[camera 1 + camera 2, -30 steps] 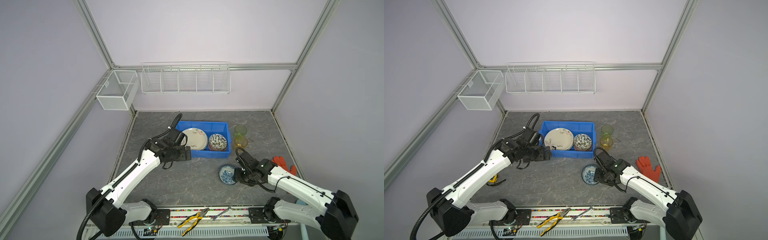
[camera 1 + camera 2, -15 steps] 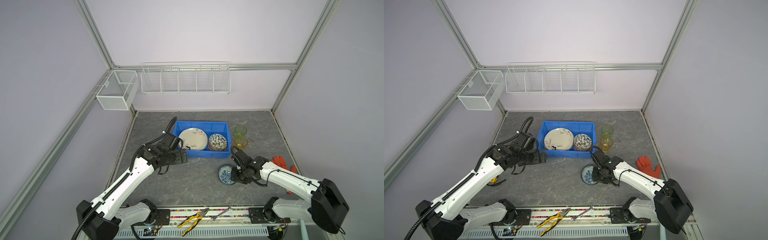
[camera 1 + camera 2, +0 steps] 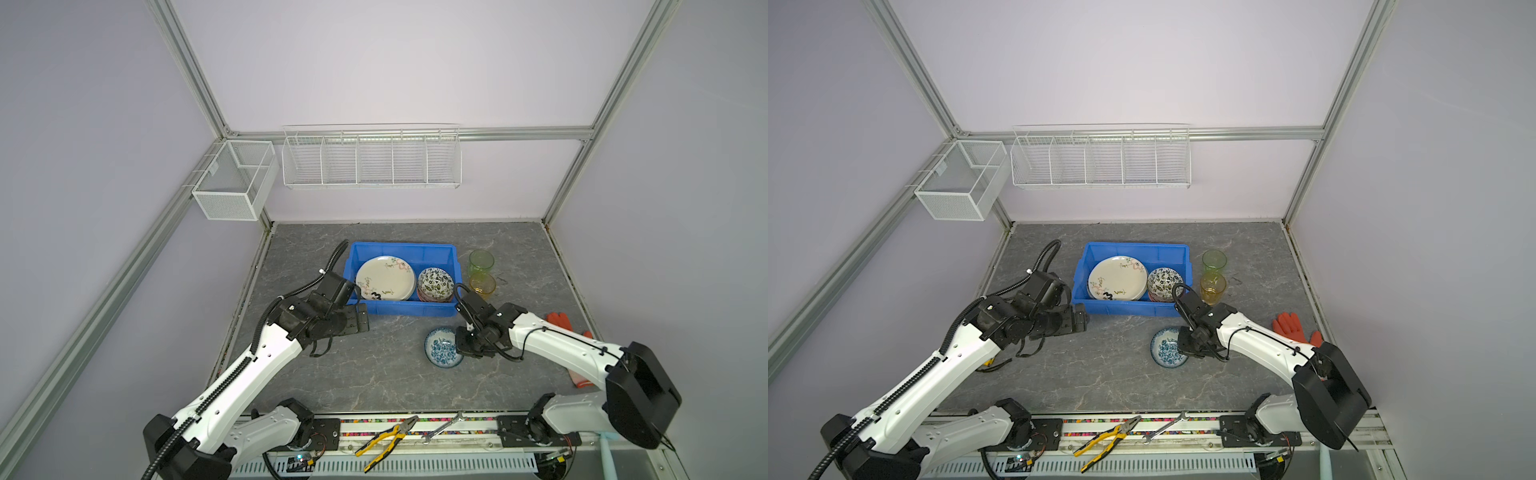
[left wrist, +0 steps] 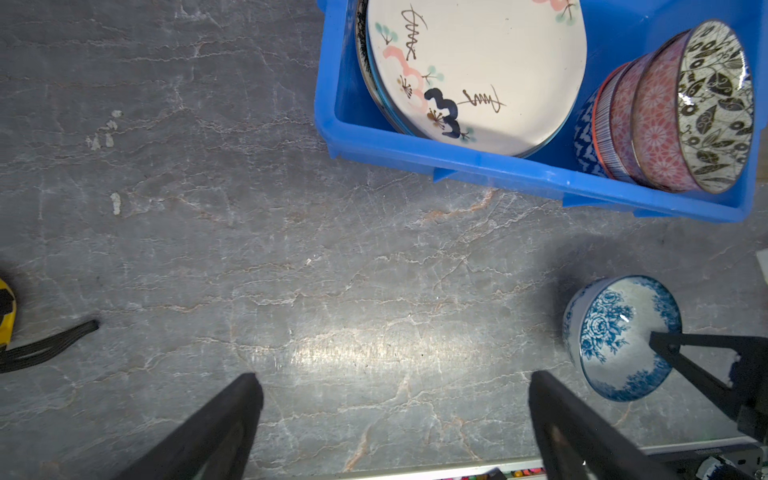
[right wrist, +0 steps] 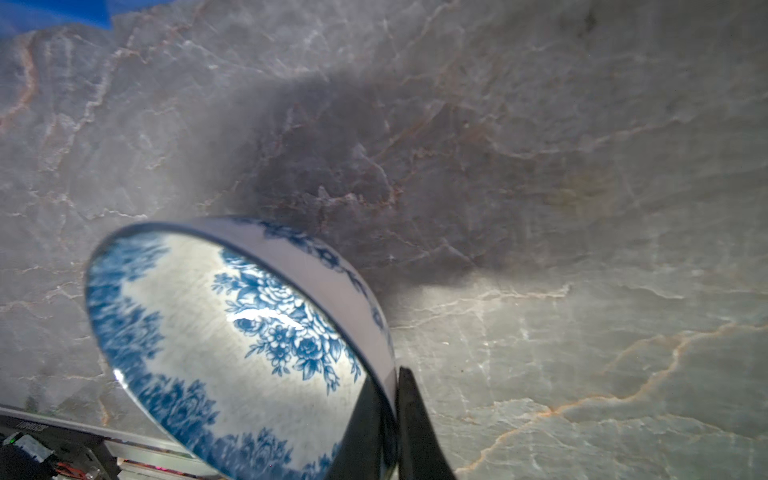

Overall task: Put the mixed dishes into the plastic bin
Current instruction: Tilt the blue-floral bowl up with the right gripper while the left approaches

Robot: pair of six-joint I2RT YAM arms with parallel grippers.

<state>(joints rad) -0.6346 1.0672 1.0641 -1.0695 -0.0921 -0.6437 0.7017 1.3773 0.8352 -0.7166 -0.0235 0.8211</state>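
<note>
**Gripping the blue bowl; lift to the bin next**

Pinches the blue bowl by its right rim with the right claw, lower right of centre in both top views. Shows, in the right wrist view, fingers either side of the rim, pressed together on the wall. Cannot tell whether lifted off the tabletop yet. Looks like the grasp step for one more dish, judged all but done.

Holds the left claw wide apart and empty over bare tabletop, left of centre, just beside the bin's lower left corner.

Further up the frame, finds the bin at centre, already loaded: plates stacked on the left, bowls nested on the right. Leaves the green glass and amber glass standing outside, just right of the bin.

Probably calls next for a level lift clear of the bin's near wall, a short carry up-frame, then a set-down onto the nested bowls or into any free gap. Risks a tilt or slip from a one-sided rim pinch, so better taken slowly.
</note>
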